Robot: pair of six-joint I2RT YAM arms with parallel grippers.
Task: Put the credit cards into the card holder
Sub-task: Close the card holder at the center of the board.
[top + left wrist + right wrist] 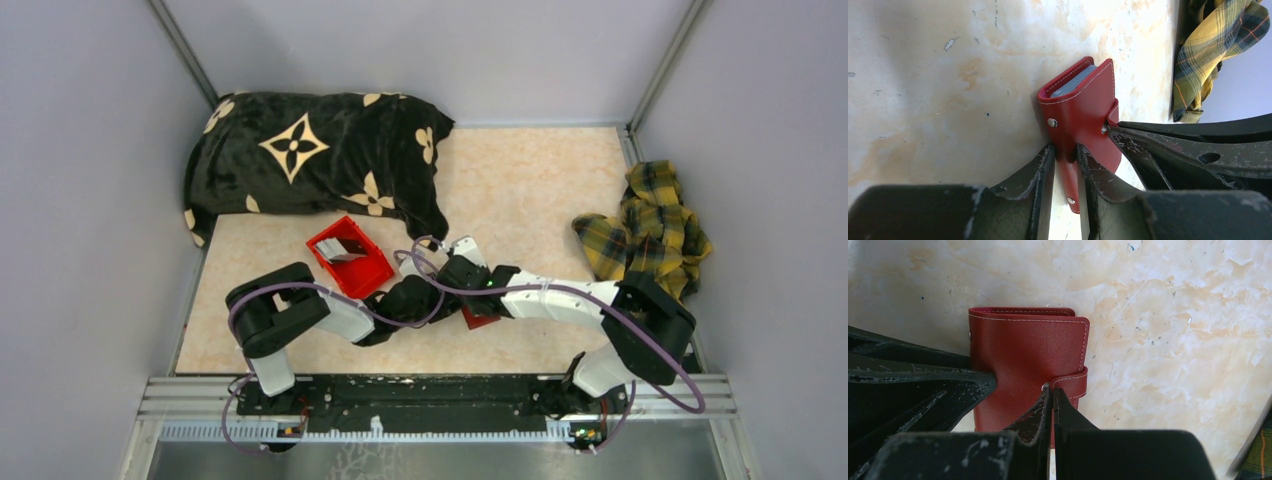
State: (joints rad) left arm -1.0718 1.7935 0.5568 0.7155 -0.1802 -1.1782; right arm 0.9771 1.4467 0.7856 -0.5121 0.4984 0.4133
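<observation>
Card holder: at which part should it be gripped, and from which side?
Probably the folded spine edge of the card holder, where the left gripper pinches it between its jaws, coming from the spine side, with the open mouth off to one side. The folded body is thicker than the flat, slim flap.
</observation>
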